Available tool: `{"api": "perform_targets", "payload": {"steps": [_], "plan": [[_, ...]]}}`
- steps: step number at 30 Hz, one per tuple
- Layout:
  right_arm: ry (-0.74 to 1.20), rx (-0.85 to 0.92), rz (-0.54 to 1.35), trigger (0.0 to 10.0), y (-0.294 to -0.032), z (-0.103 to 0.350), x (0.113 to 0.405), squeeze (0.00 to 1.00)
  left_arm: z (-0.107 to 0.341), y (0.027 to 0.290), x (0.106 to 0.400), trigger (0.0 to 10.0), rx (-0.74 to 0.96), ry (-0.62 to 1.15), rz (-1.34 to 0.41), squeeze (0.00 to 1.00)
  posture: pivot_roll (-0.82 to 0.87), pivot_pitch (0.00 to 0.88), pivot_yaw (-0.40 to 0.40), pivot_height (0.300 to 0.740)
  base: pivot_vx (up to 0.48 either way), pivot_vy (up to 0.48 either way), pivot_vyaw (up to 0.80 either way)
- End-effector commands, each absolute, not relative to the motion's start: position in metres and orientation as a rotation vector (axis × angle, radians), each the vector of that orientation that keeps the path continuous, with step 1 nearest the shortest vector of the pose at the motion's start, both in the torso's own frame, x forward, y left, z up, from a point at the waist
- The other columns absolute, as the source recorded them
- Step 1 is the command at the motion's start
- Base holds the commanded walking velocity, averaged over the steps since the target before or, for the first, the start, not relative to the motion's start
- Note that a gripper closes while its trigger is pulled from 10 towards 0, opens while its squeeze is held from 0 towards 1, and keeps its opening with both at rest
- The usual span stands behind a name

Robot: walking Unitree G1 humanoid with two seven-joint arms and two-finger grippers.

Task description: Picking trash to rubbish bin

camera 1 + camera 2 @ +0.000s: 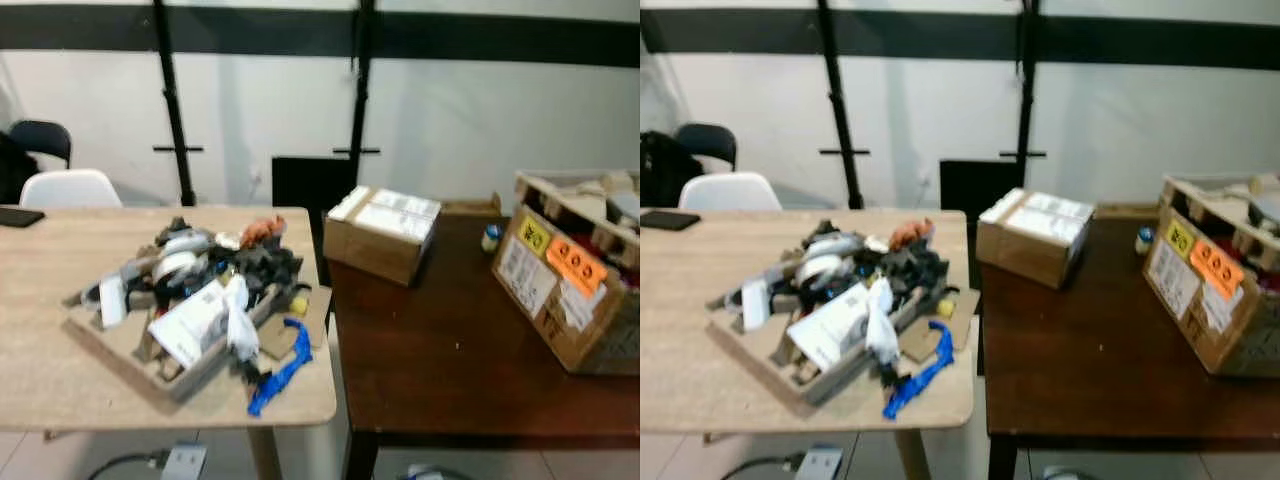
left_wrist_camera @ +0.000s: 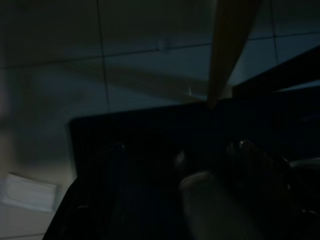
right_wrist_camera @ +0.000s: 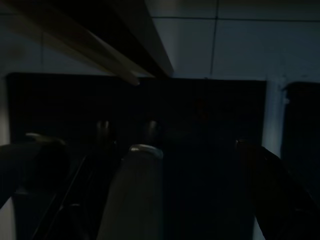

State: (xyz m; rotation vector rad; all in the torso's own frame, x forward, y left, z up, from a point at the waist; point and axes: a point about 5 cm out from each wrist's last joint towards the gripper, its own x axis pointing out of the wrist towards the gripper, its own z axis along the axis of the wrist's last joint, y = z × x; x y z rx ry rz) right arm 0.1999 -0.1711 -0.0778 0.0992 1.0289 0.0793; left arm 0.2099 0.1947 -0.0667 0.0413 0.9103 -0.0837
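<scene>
Jaws' state impossible to tell, both low in shade; trash pile (image 1: 195, 300) up on light table (image 1: 60, 380).

Light table (image 1: 60, 300): a pile of trash (image 1: 195, 295) covers the middle and right; the left part and front edge are bare.
Dark table (image 1: 450, 350): the wide middle is bare, between a small carton (image 1: 383, 233) at the back and a big box (image 1: 575, 275) on the right.
</scene>
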Motion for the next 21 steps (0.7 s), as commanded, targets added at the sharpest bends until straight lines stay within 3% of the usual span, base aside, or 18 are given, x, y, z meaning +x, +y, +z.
{"api": "perform_targets", "payload": {"steps": [1, 6, 15, 21], "plan": [[1.039, 0.097, 0.090, 10.0, -0.1684, -0.0790, 0.1980, 0.00, -0.0666, 0.1958, 0.2102, 10.0, 0.029, 0.909, -0.071, 0.00, 0.10, 0.000, -0.030, 0.740, 0.000, -0.371, 0.00], [1.040, 0.094, 0.093, 10.0, -0.1683, -0.0793, 0.1974, 0.00, -0.0655, 0.1989, 0.2113, 10.0, -0.032, 0.900, -0.023, 0.00, 0.10, 0.001, -0.030, 0.740, 0.000, -0.148, 0.00], [1.043, 0.097, 0.094, 10.0, -0.1683, -0.0799, 0.1962, 0.00, -0.0628, 0.1975, 0.2154, 10.0, -0.034, 0.877, -0.038, 0.00, 0.10, 0.000, -0.028, 0.740, 0.000, 0.480, 0.00], [1.043, 0.096, 0.094, 10.0, -0.1684, -0.0797, 0.1967, 0.00, -0.0636, 0.1975, 0.2145, 10.0, 0.032, 0.888, -0.070, 0.00, 0.10, 0.000, -0.029, 0.740, 0.000, 0.000, 0.00]]}}
